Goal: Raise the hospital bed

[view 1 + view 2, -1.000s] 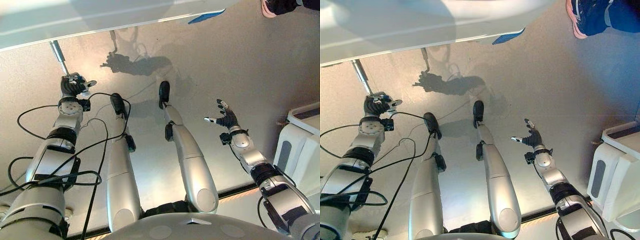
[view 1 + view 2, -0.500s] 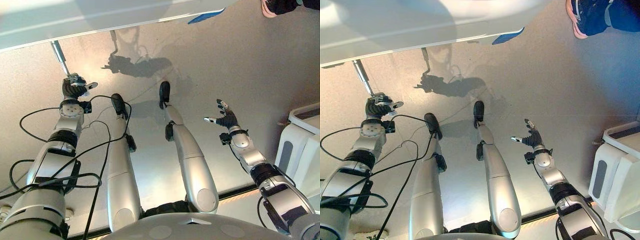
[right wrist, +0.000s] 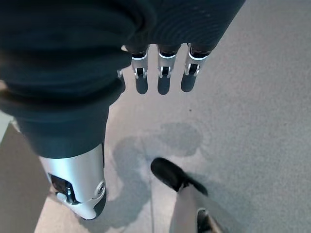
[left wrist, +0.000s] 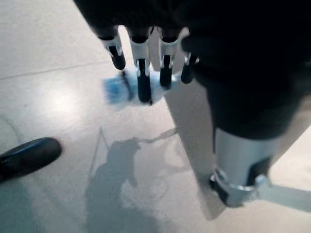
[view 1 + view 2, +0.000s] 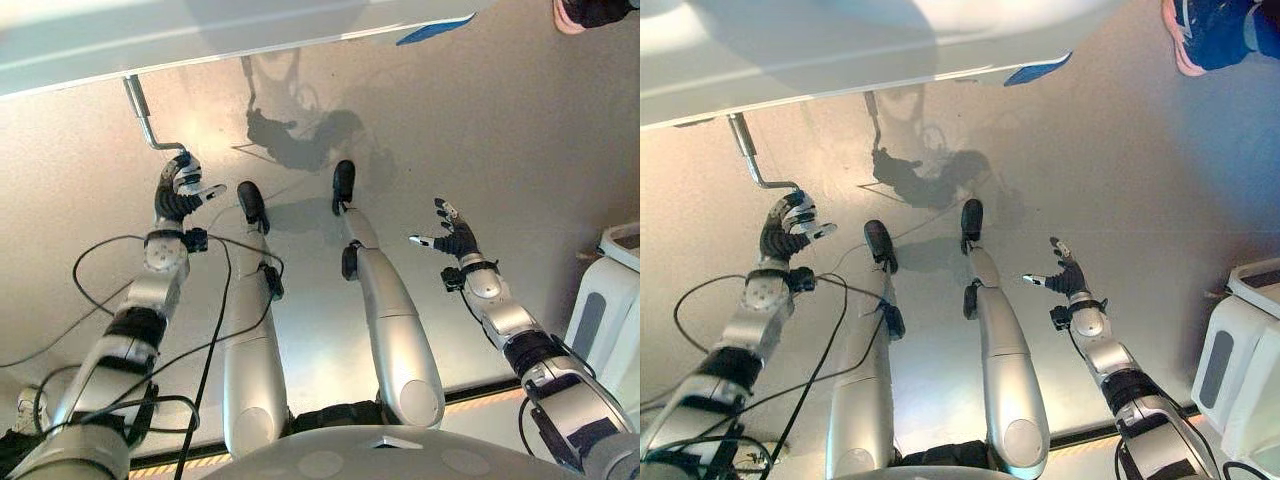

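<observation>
— As we look down through the left eye view, where is the bed?

— The bed [image 5: 200, 40] runs as a pale edge across the top, above a grey floor [image 5: 500, 130]. Its crank [image 5: 146, 118], a metal rod bent at the lower end, hangs from the underside at upper left. Our left hand [image 5: 180, 192] sits right at the crank's end, fingers curled over; whether they actually clasp the handle we cannot tell from here. Our right hand [image 5: 452, 232] hovers over the floor well to the right, fingers spread and holding nothing. A white cabinet [image 5: 608, 310] stands at the right edge, and a person's shoe [image 5: 585, 12] shows in the top right corner.

— And the right eye view?

— The same scene. The crank [image 5: 752, 155] drops from the bed [image 5: 840, 50], with the left hand [image 5: 788, 226] touching or just beside its bent end. The right hand [image 5: 1065, 275] is open. The shoe [image 5: 1210, 40] is plainer here.

— The left wrist view?

— The left hand [image 4: 146, 58] shows its fingers bent over the floor [image 4: 58, 97], nothing clearly gripped between them; the picture is too smeared to settle it.

— The right wrist view?

— The right hand [image 3: 163, 73] hangs with straight fingers, empty, above the floor [image 3: 252, 121] and one of our feet.
</observation>
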Robot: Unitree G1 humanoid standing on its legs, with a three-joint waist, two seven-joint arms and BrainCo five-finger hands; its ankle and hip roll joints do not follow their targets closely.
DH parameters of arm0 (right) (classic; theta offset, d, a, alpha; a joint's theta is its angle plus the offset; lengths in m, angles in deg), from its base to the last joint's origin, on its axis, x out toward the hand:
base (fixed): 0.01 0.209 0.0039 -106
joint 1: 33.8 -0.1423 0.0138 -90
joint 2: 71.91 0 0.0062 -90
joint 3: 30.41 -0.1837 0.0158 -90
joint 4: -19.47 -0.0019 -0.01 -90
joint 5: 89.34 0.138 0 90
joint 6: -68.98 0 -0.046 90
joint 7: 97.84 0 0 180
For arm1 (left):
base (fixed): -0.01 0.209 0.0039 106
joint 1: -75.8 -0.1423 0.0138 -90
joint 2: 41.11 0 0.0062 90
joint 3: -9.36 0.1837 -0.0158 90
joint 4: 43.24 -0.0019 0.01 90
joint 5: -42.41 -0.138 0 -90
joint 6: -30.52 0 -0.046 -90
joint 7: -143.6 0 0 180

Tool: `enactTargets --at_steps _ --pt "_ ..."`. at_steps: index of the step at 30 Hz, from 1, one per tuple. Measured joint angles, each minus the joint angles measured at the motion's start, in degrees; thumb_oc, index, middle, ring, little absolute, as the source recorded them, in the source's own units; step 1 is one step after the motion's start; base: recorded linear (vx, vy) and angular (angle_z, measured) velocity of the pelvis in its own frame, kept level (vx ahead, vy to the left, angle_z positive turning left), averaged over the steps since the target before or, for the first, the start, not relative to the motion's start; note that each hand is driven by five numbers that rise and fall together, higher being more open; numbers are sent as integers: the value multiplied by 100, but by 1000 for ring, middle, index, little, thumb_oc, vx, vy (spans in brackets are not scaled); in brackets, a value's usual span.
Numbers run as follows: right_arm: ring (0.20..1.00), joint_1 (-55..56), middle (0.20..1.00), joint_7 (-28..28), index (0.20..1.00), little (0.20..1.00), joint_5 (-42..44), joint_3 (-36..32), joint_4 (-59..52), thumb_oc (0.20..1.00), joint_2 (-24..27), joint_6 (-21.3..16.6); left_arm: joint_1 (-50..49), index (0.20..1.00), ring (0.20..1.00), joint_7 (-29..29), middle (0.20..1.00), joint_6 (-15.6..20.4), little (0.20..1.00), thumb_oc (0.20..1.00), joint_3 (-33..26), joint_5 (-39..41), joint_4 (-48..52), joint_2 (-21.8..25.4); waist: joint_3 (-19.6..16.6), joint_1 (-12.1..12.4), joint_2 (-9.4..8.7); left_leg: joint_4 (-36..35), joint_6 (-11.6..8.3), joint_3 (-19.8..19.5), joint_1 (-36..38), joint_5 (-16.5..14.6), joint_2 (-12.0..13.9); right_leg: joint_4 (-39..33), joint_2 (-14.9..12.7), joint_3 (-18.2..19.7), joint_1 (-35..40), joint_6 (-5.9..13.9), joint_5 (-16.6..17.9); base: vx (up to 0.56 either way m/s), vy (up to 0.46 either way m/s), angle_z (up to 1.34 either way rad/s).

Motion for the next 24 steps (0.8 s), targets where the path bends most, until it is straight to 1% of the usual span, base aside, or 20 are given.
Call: enactTargets --at_steps 4,6,7,10,24 --pt "1000 103 1000 2 1000 1000 -82 -76 10 1000 47 1 -706 1000 1000 6 1000 -171 1000 1000 14 -10 -121 -120 11 57 18 -32 -1 -33 -8 1 -15 14 -13 -40 -10 4 -41 10 1 4" --pt "1000 126 1000 3 1000 1000 -94 -96 8 1000 89 1 -839 1000 1000 9 1000 -213 1000 1000 11 -31 -153 -183 11 150 18 -51 5 -32 -13 5 -17 79 -36 -42 -57 8 -76 9 2 2" --pt "1000 124 1000 3 1000 1000 -97 -138 4 1000 99 1 -860 1000 1000 9 1000 -225 1000 1000 4 -73 -156 -208 21 192 36 -53 11 -41 -19 10 -22 142 -58 -47 -84 18 -116 17 3 8" --pt "1000 123 1000 4 1000 1000 -99 -174 2 1000 99 0 -858 1000 1000 7 1000 -222 1000 1000 -9 -111 -137 -216 25 185 43 -61 25 -53 -19 22 -48 253 -110 -71 -109 32 -187 11 3 10" --pt "1000 123 1000 42 1000 1000 -153 -263 2 1000 99 1 -858 1000 1000 8 1000 -221 1000 1000 -23 -113 -126 -219 25 169 44 -70 39 -52 -62 34 -65 282 -130 -75 -166 43 -196 8 4 0"
